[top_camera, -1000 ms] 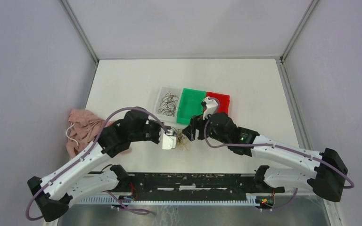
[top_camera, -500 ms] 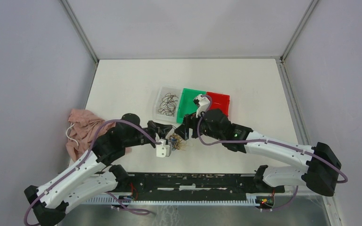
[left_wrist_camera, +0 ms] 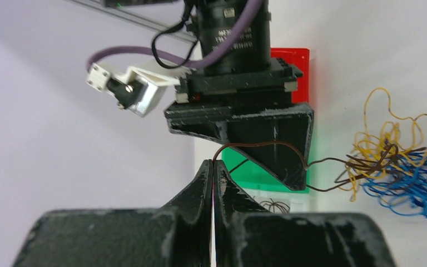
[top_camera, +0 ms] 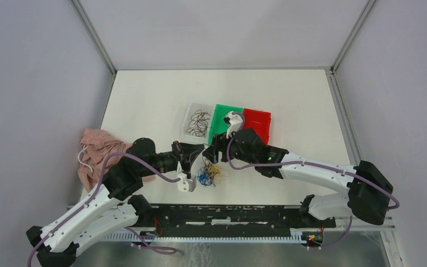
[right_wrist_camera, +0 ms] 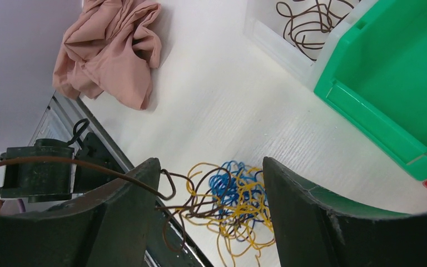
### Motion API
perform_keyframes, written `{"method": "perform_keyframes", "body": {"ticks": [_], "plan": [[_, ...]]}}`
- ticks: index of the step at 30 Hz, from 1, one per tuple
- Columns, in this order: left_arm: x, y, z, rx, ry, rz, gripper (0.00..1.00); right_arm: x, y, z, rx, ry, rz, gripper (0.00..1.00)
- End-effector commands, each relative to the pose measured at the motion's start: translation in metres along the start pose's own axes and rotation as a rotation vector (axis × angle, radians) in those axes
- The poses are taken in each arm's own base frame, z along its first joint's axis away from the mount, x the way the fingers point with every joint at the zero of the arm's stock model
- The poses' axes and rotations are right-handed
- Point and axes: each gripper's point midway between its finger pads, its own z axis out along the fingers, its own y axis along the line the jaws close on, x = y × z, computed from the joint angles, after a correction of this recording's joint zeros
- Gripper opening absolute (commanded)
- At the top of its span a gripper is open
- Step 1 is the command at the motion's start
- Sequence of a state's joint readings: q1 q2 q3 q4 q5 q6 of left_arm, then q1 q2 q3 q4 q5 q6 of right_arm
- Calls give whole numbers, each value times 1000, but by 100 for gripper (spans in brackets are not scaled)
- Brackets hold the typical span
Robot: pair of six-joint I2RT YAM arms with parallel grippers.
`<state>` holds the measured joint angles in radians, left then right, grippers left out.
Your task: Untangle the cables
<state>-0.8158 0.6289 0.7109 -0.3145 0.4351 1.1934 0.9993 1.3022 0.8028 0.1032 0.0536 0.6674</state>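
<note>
The cables are a tangle [top_camera: 209,173] of blue, yellow-orange and dark brown strands on the white table, also in the right wrist view [right_wrist_camera: 239,203] and left wrist view [left_wrist_camera: 403,164]. My left gripper [left_wrist_camera: 212,164] is shut on the end of one brown strand [left_wrist_camera: 267,143], which runs in a slack curve back to the tangle. In the top view it [top_camera: 195,153] sits just left of the tangle. My right gripper [right_wrist_camera: 210,161] is open, its jaws either side of the tangle just above it. The brown strand [right_wrist_camera: 89,165] crosses its left finger. In the top view it [top_camera: 213,149] is above the tangle.
A clear bin [top_camera: 188,114] holds several brown wires [top_camera: 199,123]. A green bin [top_camera: 222,129] and a red bin [top_camera: 258,119] stand beside it, right behind my right gripper. A pink cloth [top_camera: 97,153] lies at the left. The black rail [top_camera: 228,214] runs along the near edge.
My left gripper has risen with the brown strand. The tangle has spread, showing blue and yellow. My right gripper has shifted left over it.
</note>
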Motion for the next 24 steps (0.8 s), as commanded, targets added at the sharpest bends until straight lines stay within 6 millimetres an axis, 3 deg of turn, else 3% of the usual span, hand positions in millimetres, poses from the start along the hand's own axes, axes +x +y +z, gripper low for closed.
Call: {"method": "perform_keyframes", "body": {"ticks": [1,9,24], "plan": [[-29,32,-5,-108,-109,161,3,-25,9,10,-12,-90,17,73],[-48,72,-12,-215,-143,250,3,-8,-4,27,29,-53,34,69],[-90,163,-32,-456,-198,380,3,42,-52,35,163,16,39,63]]}}
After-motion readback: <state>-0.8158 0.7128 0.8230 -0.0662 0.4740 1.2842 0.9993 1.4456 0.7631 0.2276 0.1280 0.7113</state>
